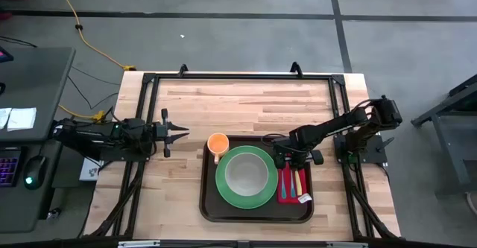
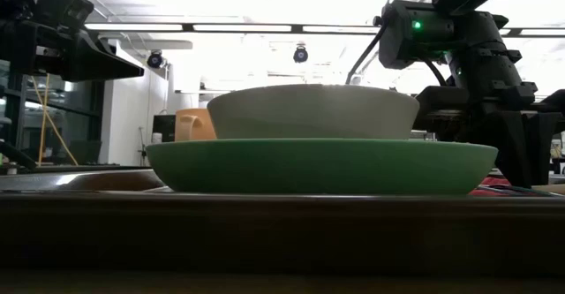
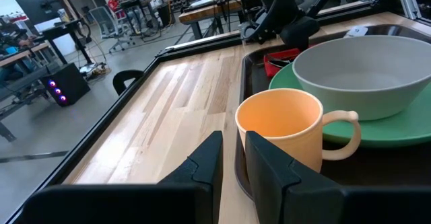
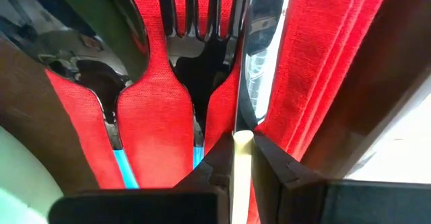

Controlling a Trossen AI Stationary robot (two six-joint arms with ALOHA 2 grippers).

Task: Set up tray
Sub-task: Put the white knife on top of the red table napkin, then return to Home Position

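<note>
The dark brown tray (image 1: 209, 203) lies on the near middle of the wooden table. On it sit a green plate (image 1: 223, 188) with a pale bowl (image 1: 246, 173), an orange cup (image 1: 217, 143) at its far left corner, and a red napkin (image 4: 151, 123) on its right side. A spoon (image 4: 101, 56) and a fork (image 4: 195, 56) lie on the napkin. My right gripper (image 1: 293, 161) points down over the napkin, shut on a knife (image 4: 258, 83). My left gripper (image 3: 232, 163) stands open left of the cup, holding nothing. My right gripper pinches the knife's pale yellow handle (image 4: 242, 140) between its two fingers, close to where the blade begins. The fingers come steeply from above. The blade (image 4: 259, 62) runs on beside the fork over the red napkin; whether it rests on the cloth I cannot tell.
A black frame (image 1: 238, 75) runs round the table's edges. Bare wood (image 1: 246, 103) spreads between the tray and the far edge. A desk with a keyboard and mouse (image 1: 33, 170) stands beyond the table's left side.
</note>
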